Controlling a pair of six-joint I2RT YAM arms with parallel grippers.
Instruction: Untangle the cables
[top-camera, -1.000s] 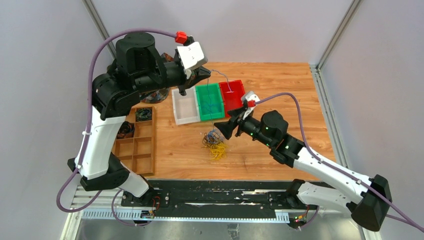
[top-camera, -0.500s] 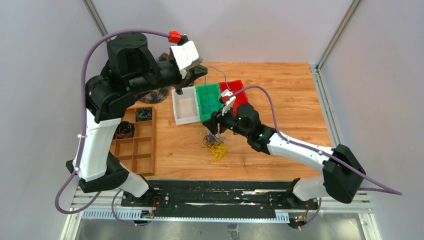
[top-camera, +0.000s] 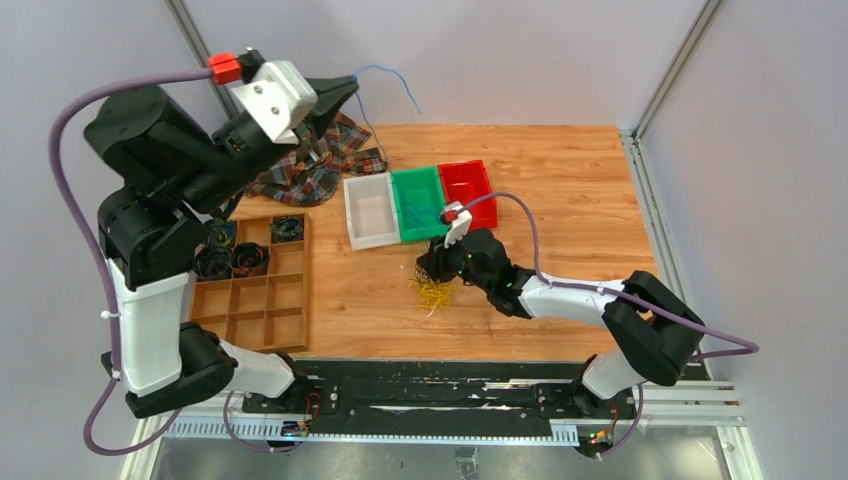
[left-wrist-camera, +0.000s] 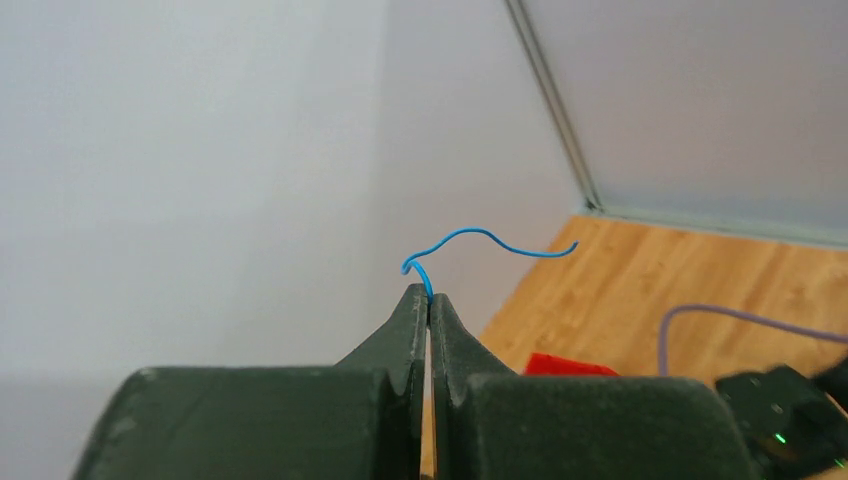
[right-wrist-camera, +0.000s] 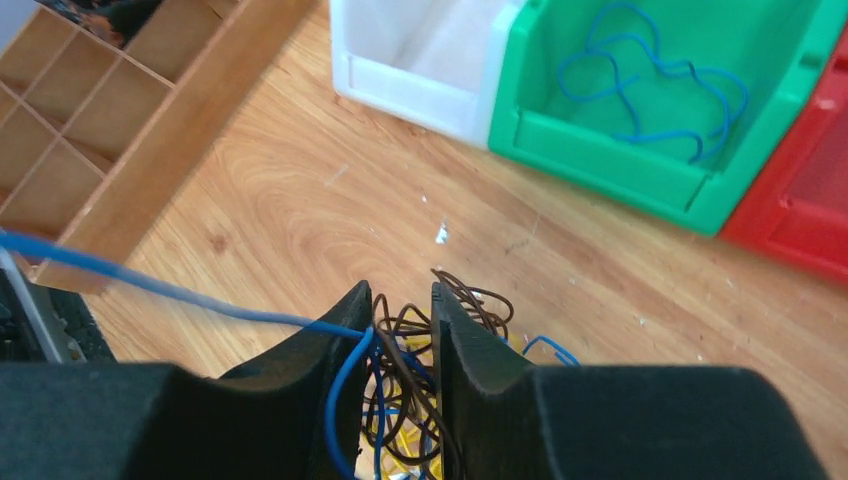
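The cables (top-camera: 433, 292) lie as a small bunch of yellow, brown and blue strands on the wooden table, in front of the bins. My right gripper (top-camera: 430, 268) is down on the bunch. In the right wrist view its jaws (right-wrist-camera: 400, 300) are closed to a narrow gap around brown and blue strands (right-wrist-camera: 470, 300). My left gripper (top-camera: 350, 90) is raised high at the back left, shut on one thin blue cable (left-wrist-camera: 480, 235). The blue cable's free end (top-camera: 392, 75) curls past the tips. The rest runs down towards the bunch (right-wrist-camera: 150, 283).
Three bins stand side by side behind the bunch: white (top-camera: 368, 235), green (top-camera: 418, 228) with blue cables inside (right-wrist-camera: 640, 90), and red (top-camera: 466, 168). A wooden compartment tray (top-camera: 265, 300) with dark coils is on the left. A plaid cloth (top-camera: 310, 170) lies behind it.
My left arm has swung up and to the left, pulling the blue cable out over the table. My right gripper has dropped onto the bunch and closed around its strands.
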